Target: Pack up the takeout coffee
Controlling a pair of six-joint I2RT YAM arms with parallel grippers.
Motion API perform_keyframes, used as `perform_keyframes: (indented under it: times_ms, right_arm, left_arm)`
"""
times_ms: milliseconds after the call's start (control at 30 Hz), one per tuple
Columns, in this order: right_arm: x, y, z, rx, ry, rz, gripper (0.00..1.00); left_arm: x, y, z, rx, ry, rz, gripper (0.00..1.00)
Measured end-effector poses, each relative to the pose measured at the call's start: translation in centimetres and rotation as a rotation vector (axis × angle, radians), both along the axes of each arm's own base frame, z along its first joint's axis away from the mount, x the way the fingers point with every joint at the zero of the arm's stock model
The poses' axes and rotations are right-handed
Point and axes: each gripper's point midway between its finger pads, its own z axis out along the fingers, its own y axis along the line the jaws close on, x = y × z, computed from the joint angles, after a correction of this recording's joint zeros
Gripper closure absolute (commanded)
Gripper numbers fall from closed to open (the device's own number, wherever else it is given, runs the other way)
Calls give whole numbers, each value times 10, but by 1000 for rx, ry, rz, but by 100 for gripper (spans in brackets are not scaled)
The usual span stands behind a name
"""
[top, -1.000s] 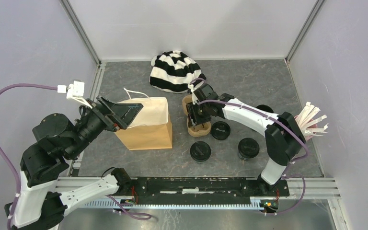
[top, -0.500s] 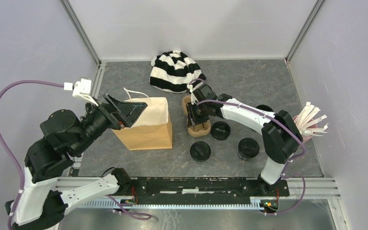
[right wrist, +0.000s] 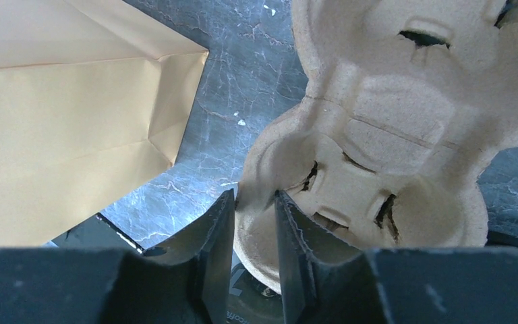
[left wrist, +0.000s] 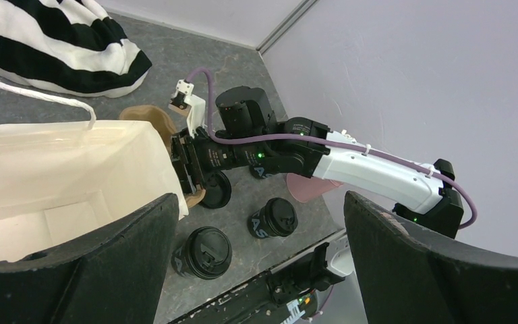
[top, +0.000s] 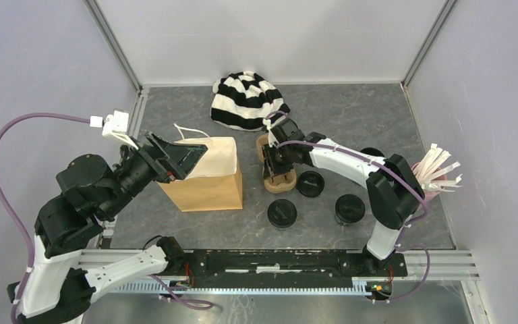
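Note:
Two black lidded coffee cups stand on the grey table: one near the front, one to its right. A loose black lid lies beside the brown cardboard carrier. My right gripper is down on that carrier. In the right wrist view its fingers pinch the carrier's near rim, one inside a cup well and one outside. My left gripper hangs wide open at the open top of the brown paper bag, holding nothing. The left wrist view shows the cups below its spread fingers.
A black-and-white striped cloth lies at the back. A pink cup with white sticks stands at the right wall. A dark round shape shows behind the right arm. The bag has white string handles.
The right gripper's jaws have closed in on the carrier's rim. The left arm shifted very slightly and then held still with its gripper wide open.

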Motion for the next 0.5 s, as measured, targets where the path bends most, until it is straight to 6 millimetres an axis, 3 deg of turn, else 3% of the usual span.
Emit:
perform_keyframes:
  times_ms: [267, 500]
  right_arm:
    - [0, -1, 0, -2, 2, 0, 87]
    - [0, -2, 1, -8, -4, 4, 88]
  left_arm:
    - [0, 0, 0, 0, 0, -3, 2]
    - [0, 0, 0, 0, 0, -3, 2]
